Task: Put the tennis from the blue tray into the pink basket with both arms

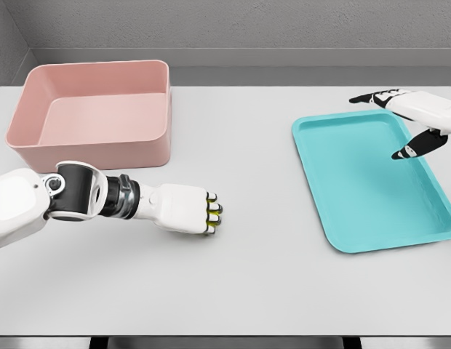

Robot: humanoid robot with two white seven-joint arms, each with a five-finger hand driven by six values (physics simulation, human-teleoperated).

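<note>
Pink basket [94, 109] stands at far left, nothing visible inside. Just in front of it, the left hand [185, 209] hovers low over the grey table [262, 291], fingers curled tight around a yellow-green object showing between them, evidently the tennis ball [211, 216]. Risk: the ball is mostly hidden, so the hold may be shallow; lifting over the basket's near wall could clip it or shake the ball loose. The blue tray [356, 174] at right is empty. Right hand [404, 120] sits above its far corner, fingers spread, holding nothing.
</note>
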